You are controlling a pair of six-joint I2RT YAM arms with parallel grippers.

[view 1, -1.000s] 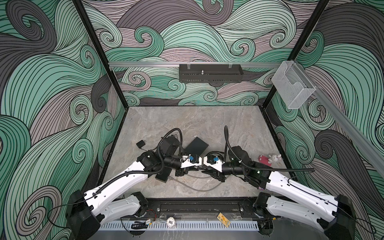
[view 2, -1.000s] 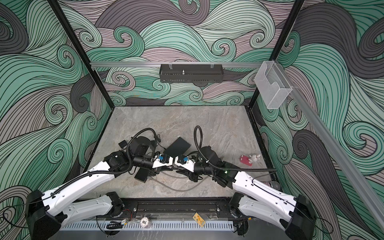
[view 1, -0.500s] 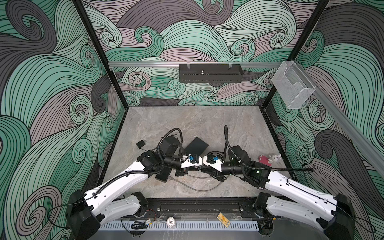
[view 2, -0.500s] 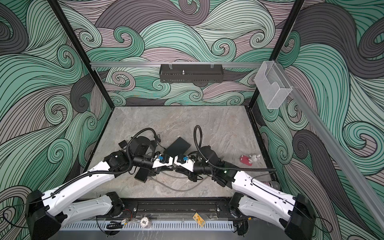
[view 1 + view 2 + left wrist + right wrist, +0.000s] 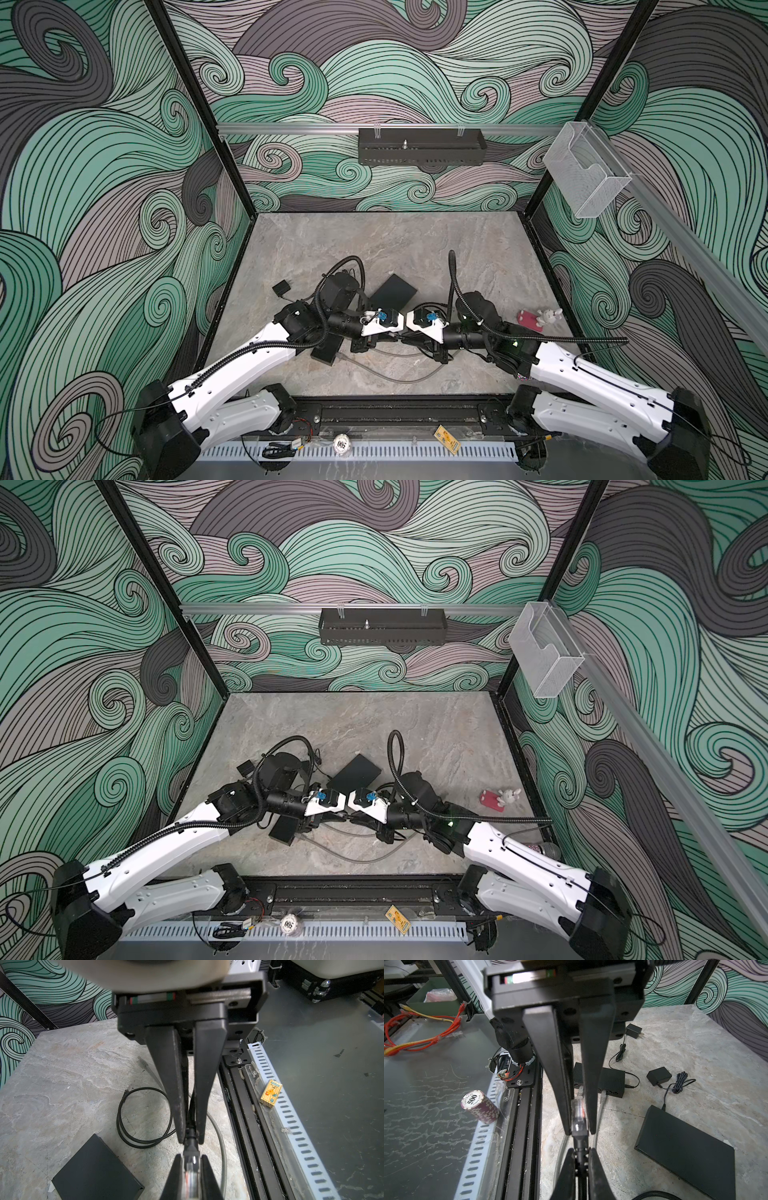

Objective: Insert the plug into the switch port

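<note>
A clear plug (image 5: 578,1113) on the end of a black cable (image 5: 143,1118) is held above the table, where my two grippers meet tip to tip. My left gripper is shut on the plug (image 5: 192,1169) itself. Just behind the plug, my right gripper is shut on the cable's black boot. In both top views the left gripper (image 5: 395,337) and right gripper (image 5: 409,338) touch noses at mid-table. The switch (image 5: 612,1082) (image 5: 328,353), a ribbed black box with front ports, lies on the table beyond the plug, partly under the left arm.
A grey cable (image 5: 395,374) runs into one switch port. A flat black box (image 5: 685,1147) lies beside the grippers. Two power adapters (image 5: 658,1076) sit further back, and a red item with a white toy (image 5: 536,320) at the right. The black front rail (image 5: 245,1105) is close.
The right gripper's jaws have closed onto the cable's black boot. Both arms have stayed almost in place.
</note>
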